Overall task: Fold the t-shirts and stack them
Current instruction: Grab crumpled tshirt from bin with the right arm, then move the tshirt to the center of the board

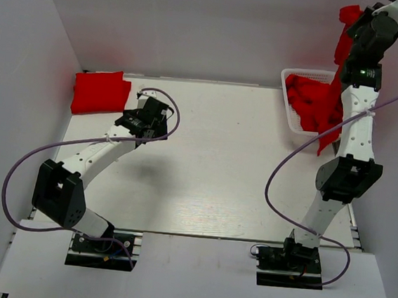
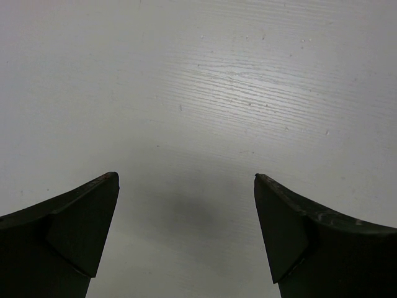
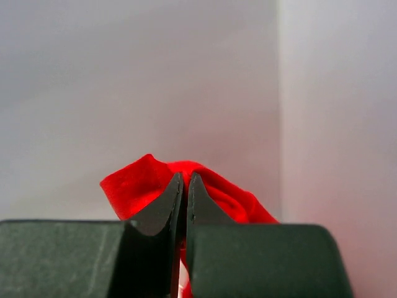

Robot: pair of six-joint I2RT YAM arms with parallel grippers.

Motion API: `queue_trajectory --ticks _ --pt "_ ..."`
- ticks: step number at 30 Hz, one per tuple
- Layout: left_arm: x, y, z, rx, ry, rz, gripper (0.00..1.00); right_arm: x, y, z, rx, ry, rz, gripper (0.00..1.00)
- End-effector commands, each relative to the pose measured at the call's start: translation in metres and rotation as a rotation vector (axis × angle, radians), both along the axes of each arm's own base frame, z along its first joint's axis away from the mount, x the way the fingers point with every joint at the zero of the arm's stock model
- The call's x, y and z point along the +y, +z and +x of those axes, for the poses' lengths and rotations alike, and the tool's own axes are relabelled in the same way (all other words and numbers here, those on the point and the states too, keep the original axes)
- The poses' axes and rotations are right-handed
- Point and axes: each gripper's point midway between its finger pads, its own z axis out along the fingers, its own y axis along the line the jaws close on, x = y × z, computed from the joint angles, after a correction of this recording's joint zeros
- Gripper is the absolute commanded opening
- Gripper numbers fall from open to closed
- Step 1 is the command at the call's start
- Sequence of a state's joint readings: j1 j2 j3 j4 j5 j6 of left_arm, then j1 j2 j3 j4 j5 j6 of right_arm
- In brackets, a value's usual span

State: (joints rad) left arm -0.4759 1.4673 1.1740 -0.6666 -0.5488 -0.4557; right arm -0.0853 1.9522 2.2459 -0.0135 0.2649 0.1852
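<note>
The right gripper (image 3: 186,181) is clenched on 1 red t-shirt (image 1: 341,50), its 2 fingers pressed together with a fold of the cloth bunched between and above the tips. That arm is raised high over the far right corner. The cloth hangs down from it in a long strip that overlaps the right side of the white basket (image 1: 287,87) in the top view and ends past the basket's near edge (the arm hides part of the strip, and I cannot tell whether the lower end touches the table).

Inside the basket lies a crumpled heap of red t-shirts (image 1: 310,103); how many, I cannot tell.

At the far left corner of the table (image 1: 218,172) sits 1 folded t-shirt (image 1: 100,91), a flat rectangle close to the left wall.

The left gripper (image 2: 186,186) is released, its 2 fingers (image 2: 74,230) spread wide with nothing between them, above bare white tabletop. In the top view it sits just right of the folded t-shirt, near but apart from it.

A purple cable (image 1: 267,187) loops beside the right arm.
</note>
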Motion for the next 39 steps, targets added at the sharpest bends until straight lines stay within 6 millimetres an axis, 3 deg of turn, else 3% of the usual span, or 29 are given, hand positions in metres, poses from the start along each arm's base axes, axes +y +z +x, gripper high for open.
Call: queue_trajectory --ticks 1,2,3,4,5,6,7,9,10,12,13,16,21,24,25,27,28,30,31,32,33,34,36,37,38,39 --pt "-0.001 0.029 0.003 -0.081 -0.005 -0.044 1.0 0.031 0.12 -0.058 -0.314 0.134 -0.068 0.0" --pt "-0.001 0.025 0.002 -0.072 -0.005 -0.04 1.0 0.036 0.134 -0.067 -0.356 0.163 -0.052 0.0" --pt "0.0 0.029 0.001 -0.082 -0.005 -0.044 1.0 0.045 0.16 -0.088 -0.439 0.2 -0.042 0.0" --pt "0.0 0.029 0.001 -0.082 -0.005 -0.044 1.0 0.071 0.166 -0.094 -0.456 0.34 -0.068 0.0" --pt "-0.002 0.03 0.0 -0.091 -0.011 -0.057 1.0 0.081 0.18 -0.108 -0.501 0.392 -0.074 0.0" --pt "-0.002 0.03 0.0 -0.091 -0.011 -0.057 1.0 0.103 0.195 -0.127 -0.55 0.495 -0.104 0.0" --pt "-0.001 0.026 -0.001 -0.082 -0.011 -0.052 1.0 0.127 0.196 -0.137 -0.556 0.631 -0.101 0.0" --pt "-0.002 0.026 -0.002 -0.088 -0.017 -0.063 1.0 0.154 0.214 -0.165 -0.606 0.754 -0.099 0.0" --pt "-0.002 0.026 -0.002 -0.088 -0.017 -0.063 1.0 0.174 0.223 -0.188 -0.635 0.869 -0.072 0.0" --pt "-0.001 0.026 -0.005 -0.089 -0.017 -0.064 1.0 0.186 0.23 -0.211 -0.658 0.94 -0.077 0.0" --pt "0.0 0.025 -0.007 -0.078 -0.017 -0.058 1.0 0.21 0.235 -0.229 -0.677 1.023 -0.057 0.0" --pt "0.004 0.032 -0.01 -0.095 -0.011 -0.059 1.0 0.228 0.243 -0.259 -0.714 1.106 -0.053 0.0" --pt "0.009 0.063 -0.016 -0.169 -0.005 -0.089 1.0 0.25 0.244 -0.276 -0.715 1.195 -0.014 0.0" --pt "0.014 0.073 -0.022 -0.195 0.021 -0.099 1.0 0.271 0.225 -0.272 -0.629 1.293 0.03 0.0" --pt "0.018 0.078 -0.027 -0.206 0.027 -0.097 1.0 0.286 0.193 -0.252 -0.519 1.352 0.073 0.0" --pt "0.02 0.079 -0.03 -0.215 0.034 -0.109 1.0 0.31 0.16 -0.251 -0.4 1.47 0.101 0.0" --pt "0.021 0.076 -0.034 -0.206 0.042 -0.113 1.0 0.324 0.096 -0.211 -0.223 1.472 0.182 0.0" --pt "0.024 0.072 -0.041 -0.193 0.051 -0.115 1.0 0.341 0.058 -0.215 -0.171 1.486 0.145 0.0" --pt "0.027 0.074 -0.044 -0.199 0.074 -0.126 1.0 0.357 -0.003 -0.203 -0.03 1.492 0.182 0.0" --pt "0.03 0.067 -0.051 -0.17 0.082 -0.117 1.0 0.369 -0.061 -0.202 0.063 1.488 0.107 0.0" --pt "0.032 0.065 -0.054 -0.158 0.082 -0.111 1.0 0.374 -0.114 -0.207 0.198 1.477 0.116 0.0" --pt "0.034 0.063 -0.056 -0.149 0.1 -0.109 1.0 0.386 -0.141 -0.22 0.254 1.495 0.096 0.0" --pt "0.038 0.056 -0.066 -0.117 0.117 -0.106 1.0 0.381 -0.227 -0.251 0.419 1.486 0.08 0.0" --pt "0.038 0.052 -0.067 -0.11 0.124 -0.107 1.0 0.39 -0.24 -0.272 0.408 1.552 0.021 0.0" --pt "0.038 0.052 -0.067 -0.11 0.124 -0.107 1.0 0.382 -0.283 -0.288 0.491 1.537 -0.002 0.0" --pt "0.037 0.047 -0.069 -0.097 0.118 -0.108 1.0 0.377 -0.294 -0.303 0.546 1.537 -0.011 0.0"
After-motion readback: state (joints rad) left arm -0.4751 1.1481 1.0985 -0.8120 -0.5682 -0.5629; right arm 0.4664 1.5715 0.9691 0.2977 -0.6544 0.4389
